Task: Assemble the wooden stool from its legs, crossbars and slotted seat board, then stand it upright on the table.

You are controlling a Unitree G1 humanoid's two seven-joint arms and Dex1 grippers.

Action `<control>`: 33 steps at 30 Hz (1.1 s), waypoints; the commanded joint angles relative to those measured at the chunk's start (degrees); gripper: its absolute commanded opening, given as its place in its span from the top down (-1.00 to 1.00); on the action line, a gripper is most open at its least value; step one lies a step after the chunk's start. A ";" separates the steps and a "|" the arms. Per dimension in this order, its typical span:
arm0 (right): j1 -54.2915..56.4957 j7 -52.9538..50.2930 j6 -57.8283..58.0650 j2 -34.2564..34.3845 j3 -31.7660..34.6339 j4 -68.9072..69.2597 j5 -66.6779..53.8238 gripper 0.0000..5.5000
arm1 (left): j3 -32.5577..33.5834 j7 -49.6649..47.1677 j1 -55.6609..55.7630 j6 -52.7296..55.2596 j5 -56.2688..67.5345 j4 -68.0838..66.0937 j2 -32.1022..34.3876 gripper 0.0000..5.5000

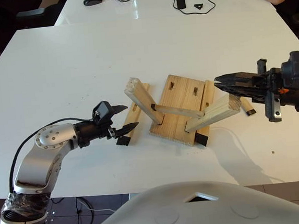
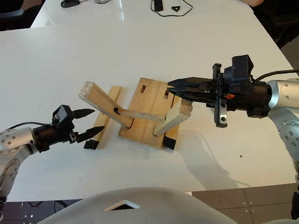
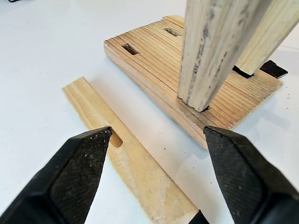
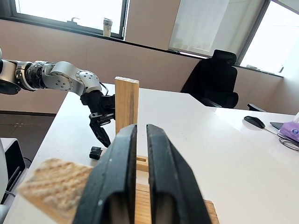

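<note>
My left gripper (image 1: 131, 115) hangs with its fingers apart over the near end of a loose leg (image 3: 126, 158) lying on the tabletop (image 1: 57, 73). Just right of it, toward the near edge, the seat board (image 1: 182, 93) lies flat. Its slots hold a tilted left leg (image 1: 143, 99) and right leg (image 1: 215, 112), joined by a crossbar (image 1: 175, 110). My right gripper (image 1: 219, 80), its fingers together on nothing, sits just above the right leg's end.
</note>
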State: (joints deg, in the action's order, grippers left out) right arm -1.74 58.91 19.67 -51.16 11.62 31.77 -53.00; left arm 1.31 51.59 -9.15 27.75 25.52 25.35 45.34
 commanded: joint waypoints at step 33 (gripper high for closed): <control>7.51 0.58 3.29 1.58 -7.43 -4.52 5.19 0.87 | -13.96 -39.51 11.96 19.29 31.13 19.32 -17.59 0.29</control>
State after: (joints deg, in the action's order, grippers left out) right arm 6.12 58.96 20.68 -49.49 6.18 28.22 -51.07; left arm -10.81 12.59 1.74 46.64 60.45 45.56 27.59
